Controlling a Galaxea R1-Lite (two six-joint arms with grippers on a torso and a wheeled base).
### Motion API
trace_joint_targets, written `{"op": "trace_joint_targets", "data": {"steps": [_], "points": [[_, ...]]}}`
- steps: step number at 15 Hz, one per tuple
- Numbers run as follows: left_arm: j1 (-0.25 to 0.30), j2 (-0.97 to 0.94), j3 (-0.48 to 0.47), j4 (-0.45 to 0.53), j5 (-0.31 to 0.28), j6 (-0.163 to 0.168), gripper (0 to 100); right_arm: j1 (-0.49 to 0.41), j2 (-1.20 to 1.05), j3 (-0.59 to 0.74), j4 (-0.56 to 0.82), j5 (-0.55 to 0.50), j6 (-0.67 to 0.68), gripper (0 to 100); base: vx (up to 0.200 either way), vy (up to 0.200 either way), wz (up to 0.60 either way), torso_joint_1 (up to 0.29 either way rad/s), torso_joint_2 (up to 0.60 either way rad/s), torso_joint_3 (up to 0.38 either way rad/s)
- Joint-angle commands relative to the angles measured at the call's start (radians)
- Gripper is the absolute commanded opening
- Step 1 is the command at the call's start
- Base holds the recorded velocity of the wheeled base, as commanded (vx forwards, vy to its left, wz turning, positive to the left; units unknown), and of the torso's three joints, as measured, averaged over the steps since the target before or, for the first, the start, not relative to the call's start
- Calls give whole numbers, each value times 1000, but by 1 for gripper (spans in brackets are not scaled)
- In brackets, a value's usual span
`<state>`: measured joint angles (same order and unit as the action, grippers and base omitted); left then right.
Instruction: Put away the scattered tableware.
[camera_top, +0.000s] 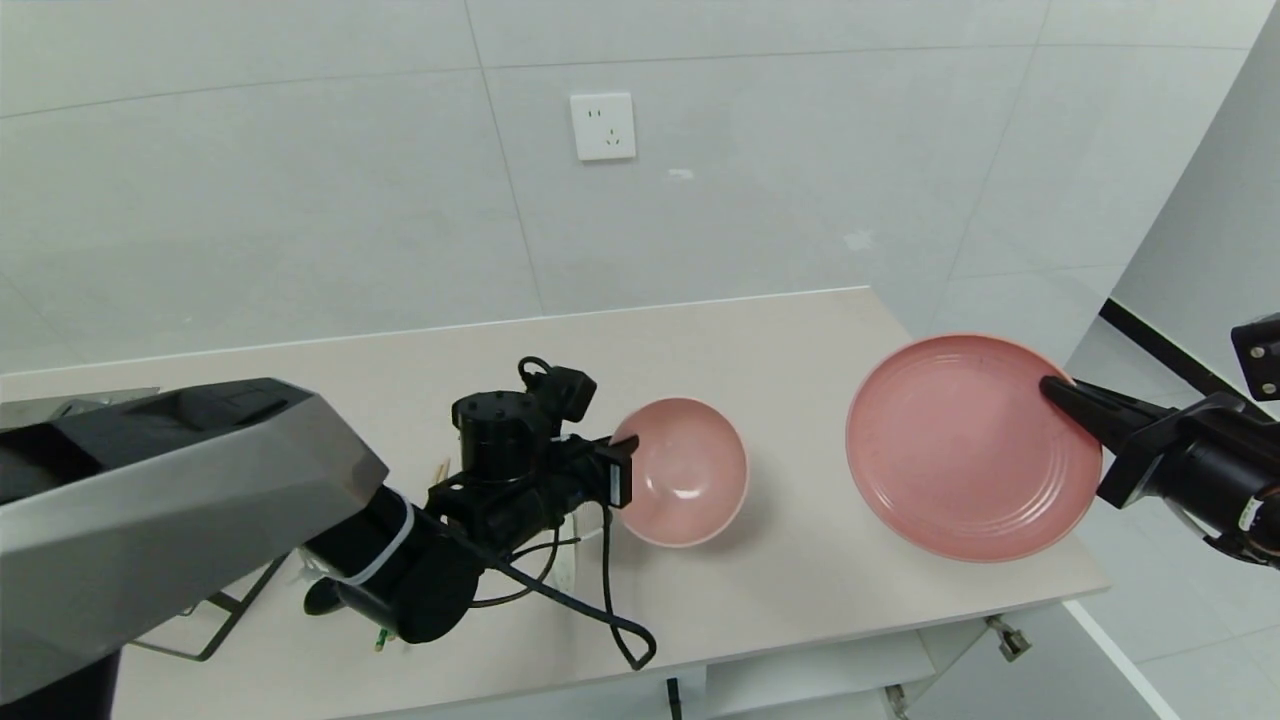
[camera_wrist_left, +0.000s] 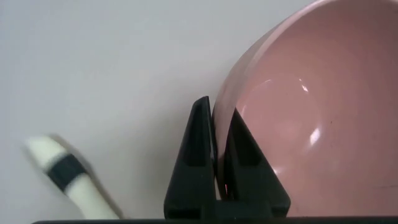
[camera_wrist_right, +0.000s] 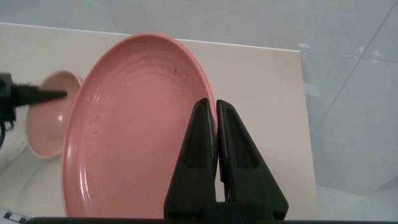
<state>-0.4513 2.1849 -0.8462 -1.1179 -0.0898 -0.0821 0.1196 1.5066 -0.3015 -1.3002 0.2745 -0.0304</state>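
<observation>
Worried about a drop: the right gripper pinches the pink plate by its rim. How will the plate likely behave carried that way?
The pink plate looks rigid, so it probably won't flex. The right gripper clamps only its rim, and the surface looks smooth, so it may slip. Held at one edge, it will likely tend to pivot downward.

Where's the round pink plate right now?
In the head view, the round pink plate is at right, its rim held by the right gripper, beside the pink bowl.

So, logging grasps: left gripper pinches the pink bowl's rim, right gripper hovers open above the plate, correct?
No: the right gripper clamps the rim of the pink plate, per the right wrist view. The left gripper pinches the rim of the pink bowl.
</observation>
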Motion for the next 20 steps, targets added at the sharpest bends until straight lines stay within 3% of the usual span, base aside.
{"op": "trace_joint_targets", "data": {"steps": [1,2,6,10,14,16,19,20], "points": [[34,-96,1,-16,2,41,0,0,0,1,-1,0,0,0,0,0,0,0,0,0],[54,-145,6,-39,1,71,0,0,0,1,-1,0,0,0,0,0,0,0,0,0],[95,-191,32,-42,-13,76,0,0,-2,2,-1,0,0,0,0,0,0,0,0,0],[117,-247,88,-43,-102,76,0,0,-2,2,-1,0,0,0,0,0,0,0,0,0],[157,-398,245,-46,-108,65,0,0,0,10,-1,2,0,0,0,0,0,0,0,0],[183,-490,340,-46,-127,15,0,0,-6,16,-1,2,0,0,0,0,0,0,0,0],[187,-573,469,-71,-153,67,0,0,-8,22,-1,2,1,0,0,0,0,0,0,0],[186,-567,489,-112,-151,68,0,0,-17,32,-1,2,1,0,0,0,0,0,0,0]]}}
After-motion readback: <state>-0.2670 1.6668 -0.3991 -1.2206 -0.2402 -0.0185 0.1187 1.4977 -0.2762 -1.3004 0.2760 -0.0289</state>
